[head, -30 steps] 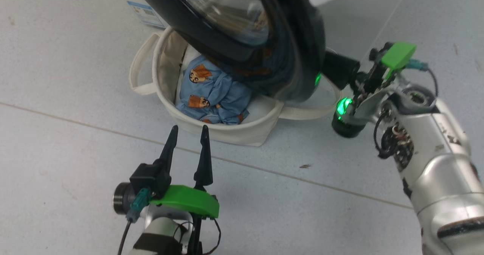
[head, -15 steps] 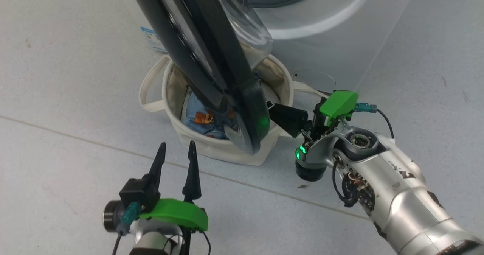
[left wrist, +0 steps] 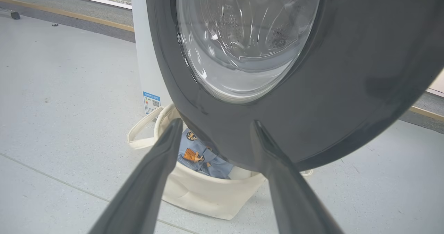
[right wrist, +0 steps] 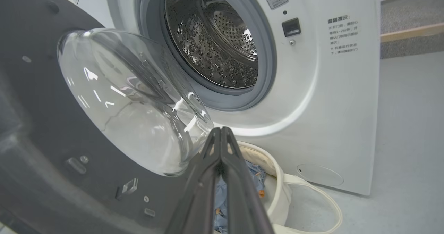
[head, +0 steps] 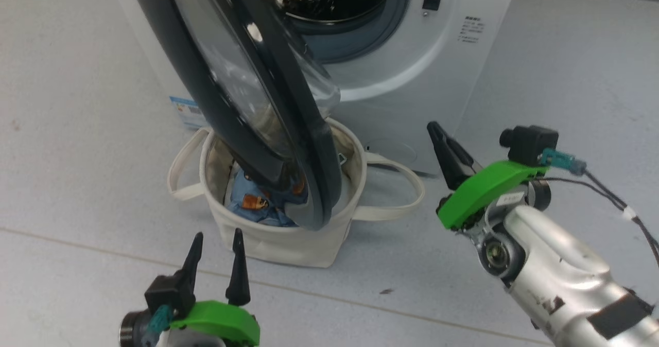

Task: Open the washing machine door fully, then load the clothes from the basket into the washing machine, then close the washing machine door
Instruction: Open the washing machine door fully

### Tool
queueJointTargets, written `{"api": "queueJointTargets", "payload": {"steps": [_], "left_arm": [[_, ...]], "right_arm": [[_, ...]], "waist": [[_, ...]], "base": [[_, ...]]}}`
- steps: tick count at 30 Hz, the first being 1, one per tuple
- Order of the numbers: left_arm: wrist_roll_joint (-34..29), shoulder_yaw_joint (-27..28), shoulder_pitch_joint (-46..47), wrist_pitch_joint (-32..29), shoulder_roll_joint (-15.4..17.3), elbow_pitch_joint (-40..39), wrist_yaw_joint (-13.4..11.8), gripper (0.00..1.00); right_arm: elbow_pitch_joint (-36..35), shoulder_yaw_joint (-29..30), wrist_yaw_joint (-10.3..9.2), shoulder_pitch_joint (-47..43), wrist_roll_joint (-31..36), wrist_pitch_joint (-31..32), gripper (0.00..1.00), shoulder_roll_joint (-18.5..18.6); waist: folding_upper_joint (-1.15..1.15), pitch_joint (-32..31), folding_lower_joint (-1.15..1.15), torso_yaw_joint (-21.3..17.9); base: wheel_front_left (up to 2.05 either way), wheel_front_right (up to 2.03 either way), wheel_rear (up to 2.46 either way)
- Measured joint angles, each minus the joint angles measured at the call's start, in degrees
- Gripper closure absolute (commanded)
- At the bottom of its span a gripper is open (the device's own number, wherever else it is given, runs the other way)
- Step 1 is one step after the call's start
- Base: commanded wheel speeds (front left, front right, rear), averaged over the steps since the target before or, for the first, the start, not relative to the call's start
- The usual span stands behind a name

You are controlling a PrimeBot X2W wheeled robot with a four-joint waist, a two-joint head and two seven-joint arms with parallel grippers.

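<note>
Head view: your right pincer (head: 435, 131), closed and empty, has drawn off the washing machine door (head: 288, 146), part-open above the basket (head: 278, 244); left pincer (head: 218, 236) open; door likely needs swinging wider.

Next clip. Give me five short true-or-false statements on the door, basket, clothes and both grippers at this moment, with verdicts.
1. The basket stands on the floor before the washing machine. True.
2. The washing machine door is open. True.
3. The clothes are inside the washing machine. False: they lie in the basket.
4. The right gripper is shut and empty. True.
5. The left gripper grips the door. False: it is open, holding nothing.
</note>
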State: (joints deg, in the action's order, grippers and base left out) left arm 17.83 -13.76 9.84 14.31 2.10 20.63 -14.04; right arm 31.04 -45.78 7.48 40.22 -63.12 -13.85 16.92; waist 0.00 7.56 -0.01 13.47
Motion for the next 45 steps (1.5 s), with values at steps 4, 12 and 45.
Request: {"api": "queueJointTargets", "payload": {"steps": [4, 12, 45], "left_arm": [[-1.18, 1.72, -2.52, -0.01, 0.03, 0.31, 0.58, 0.00], [-3.18, 5.48, -5.99, 0.00, 0.13, 0.04, 3.11, 0.00], [-4.69, 6.71, -6.55, -0.01, 0.11, -2.70, 6.05, 0.00]], "right_arm": [[-0.76, 5.59, 0.01, -4.62, 10.72, -0.38, 1.00, -0.74], [-12.71, 22.70, 0.01, -25.00, 38.97, -0.44, 1.00, -5.83], [-19.64, 33.96, 0.01, -38.52, 54.55, -0.44, 0.00, -13.57]], "waist": [[0.00, -2.47, 0.00, -1.50], [0.00, -6.98, 0.00, -6.57], [0.00, -7.44, 0.01, -11.07]], "base": [[0.00, 0.00, 0.00], [0.00, 0.00, 0.00], [0.00, 0.00, 0.00]]}}
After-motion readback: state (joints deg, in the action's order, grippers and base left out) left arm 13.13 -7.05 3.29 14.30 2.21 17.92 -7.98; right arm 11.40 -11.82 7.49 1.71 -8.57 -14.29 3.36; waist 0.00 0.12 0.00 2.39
